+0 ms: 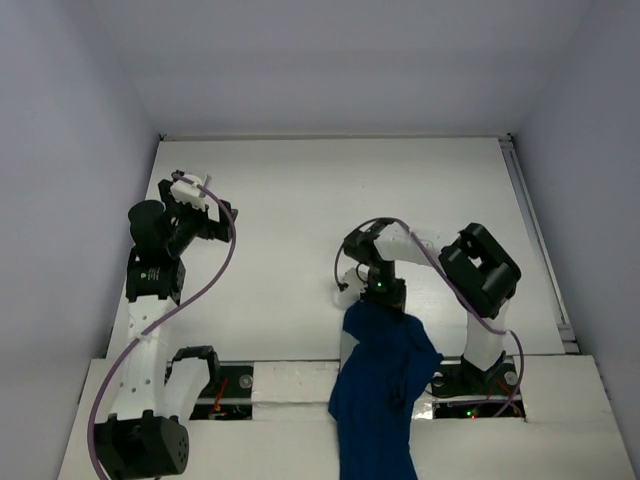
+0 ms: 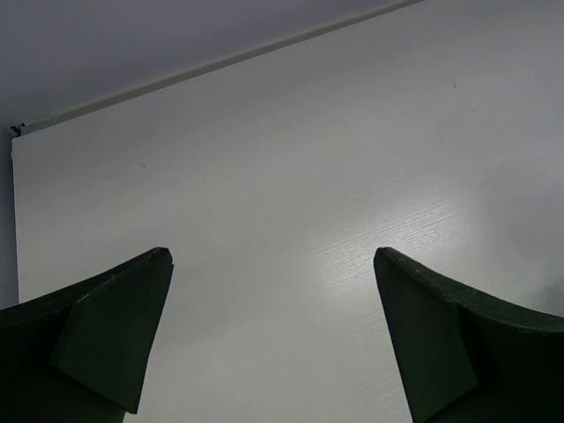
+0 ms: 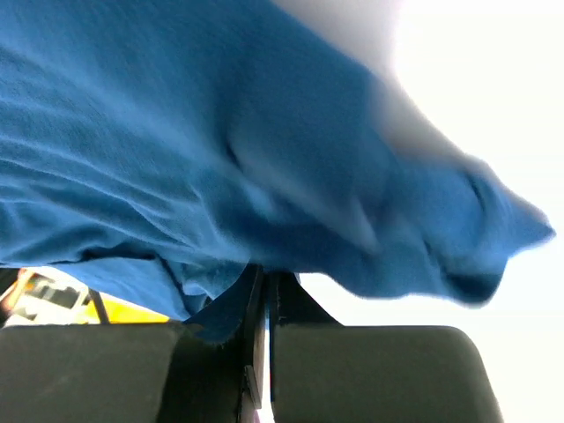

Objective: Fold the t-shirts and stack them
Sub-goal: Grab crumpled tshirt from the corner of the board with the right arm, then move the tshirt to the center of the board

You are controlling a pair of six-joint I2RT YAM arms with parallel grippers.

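The navy-blue t-shirt (image 1: 378,385) hangs bunched from my right gripper (image 1: 383,305) near the table's front edge and drapes down over the edge between the arm bases. Mostly plain blue cloth shows, with a light grey patch on its left side. In the right wrist view the blue cloth (image 3: 220,159) fills the upper frame, and my right gripper (image 3: 266,282) is shut on a fold of it. My left gripper (image 1: 196,205) is open and empty above the left part of the table, far from the shirt. In the left wrist view its fingers (image 2: 115,335) stand wide apart over bare white table.
The white table (image 1: 300,200) is boxed in by grey walls at the back and both sides. A metal rail (image 1: 535,240) runs along its right edge. The arm bases and cables sit along the front edge (image 1: 280,375).
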